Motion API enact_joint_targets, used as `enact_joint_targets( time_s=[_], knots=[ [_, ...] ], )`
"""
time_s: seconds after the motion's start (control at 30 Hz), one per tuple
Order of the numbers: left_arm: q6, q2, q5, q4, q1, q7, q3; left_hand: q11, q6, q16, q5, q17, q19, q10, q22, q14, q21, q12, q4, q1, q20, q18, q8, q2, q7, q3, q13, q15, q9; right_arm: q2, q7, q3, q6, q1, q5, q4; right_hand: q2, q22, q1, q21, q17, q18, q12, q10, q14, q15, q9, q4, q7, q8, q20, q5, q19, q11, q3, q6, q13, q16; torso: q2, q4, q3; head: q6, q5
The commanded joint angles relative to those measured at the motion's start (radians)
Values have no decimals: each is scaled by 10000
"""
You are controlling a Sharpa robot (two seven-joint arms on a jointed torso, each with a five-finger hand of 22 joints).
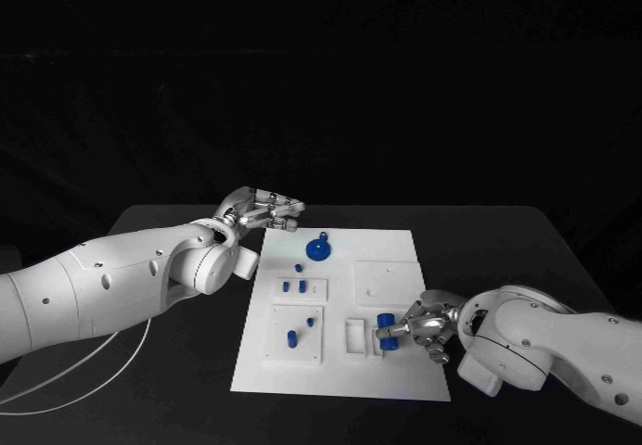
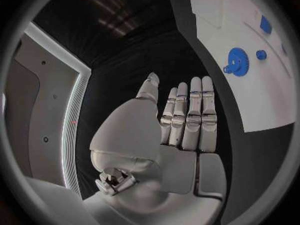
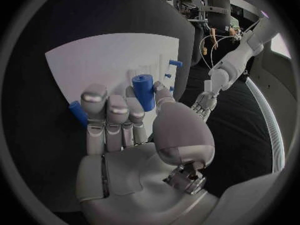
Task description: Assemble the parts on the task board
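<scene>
The white task board [image 1: 402,243] lies in the middle of the black table. My right hand [image 1: 426,324] is at the board's near right side and pinches a blue cylinder [image 1: 387,332] between thumb and fingers, just beside a small white slot frame [image 1: 354,336]. In the right wrist view the blue cylinder [image 3: 144,91] stands upright against the thumb of the right hand [image 3: 125,125]. A second blue bit [image 3: 78,112] shows past the fingers. My left hand [image 1: 263,211] hovers at the board's far left corner, its fingers [image 2: 187,117] straight and holding nothing. A blue gear [image 1: 318,248] [image 2: 237,61] lies near it.
Small blue pegs [image 1: 303,286] [image 1: 293,341] stand on two raised white plates along the board's left side; a bare raised plate [image 1: 390,281] is on the right. Black table [image 1: 160,222] surrounds the board. A white cable [image 1: 81,375] trails at the near left.
</scene>
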Motion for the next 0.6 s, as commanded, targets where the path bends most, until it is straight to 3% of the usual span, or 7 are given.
enact_joint_targets(
  time_s=[0.03, 0.6],
  knots=[
    [133, 18, 57, 15, 6, 29, 7, 28, 28, -48, 44, -16, 60, 17, -10, -24, 63, 18, -63, 17, 6, -137, -30, 84, 17, 20, 4, -5, 0, 90, -108, -1, 143, 16, 127, 38, -10, 486, -134, -42, -15, -7, -65, 30, -6, -60, 7, 51, -61, 24, -58, -45, 525, -54, -9, 150, -22, -41, -6, -1, -3, -7, 53],
    [174, 88, 57, 0, 7, -15, 5, 30, 17, -47, 53, -15, 74, 12, -105, -30, 77, 18, -72, -20, 10, -136, -31, 70, 21, 26, 4, -2, -1, 896, -232, -36, 162, 70, -224, -112, -37, 509, -153, -53, -17, -25, -102, 30, -1, -60, 1, 211, -73, 27, -61, -128, 527, -61, -123, 209, -50, -54, 5, 11, 3, -18, 127]
  ],
)
